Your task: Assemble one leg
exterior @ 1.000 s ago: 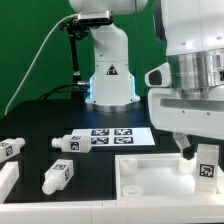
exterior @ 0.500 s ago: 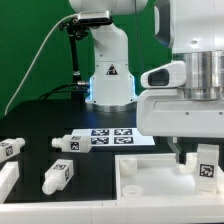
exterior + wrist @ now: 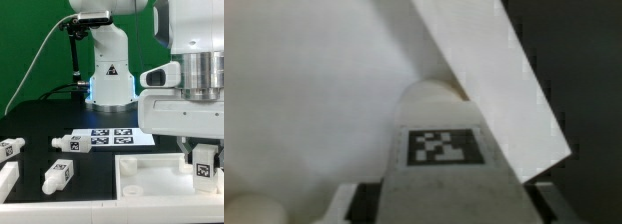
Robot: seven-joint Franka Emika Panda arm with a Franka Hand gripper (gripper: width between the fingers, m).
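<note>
My gripper [image 3: 203,158] is shut on a white leg [image 3: 205,166] with a black-and-white tag. It holds the leg upright over the right end of the large white tabletop piece [image 3: 150,172]. In the wrist view the held leg [image 3: 441,150] fills the middle, its tag facing the camera, with the dark fingers [image 3: 352,203] at both sides and the tabletop's white wall [image 3: 491,80] close beyond its tip. Three more legs lie on the black table: one [image 3: 69,142] beside the marker board, one [image 3: 57,176] nearer the front, one [image 3: 10,148] at the exterior view's left edge.
The marker board [image 3: 112,136] lies flat behind the tabletop piece. The arm's white base [image 3: 110,70] stands at the back. A white block [image 3: 6,178] sits at the front of the exterior view's left. A green backdrop closes the scene.
The gripper has closed on the leg. The loose legs have not moved.
</note>
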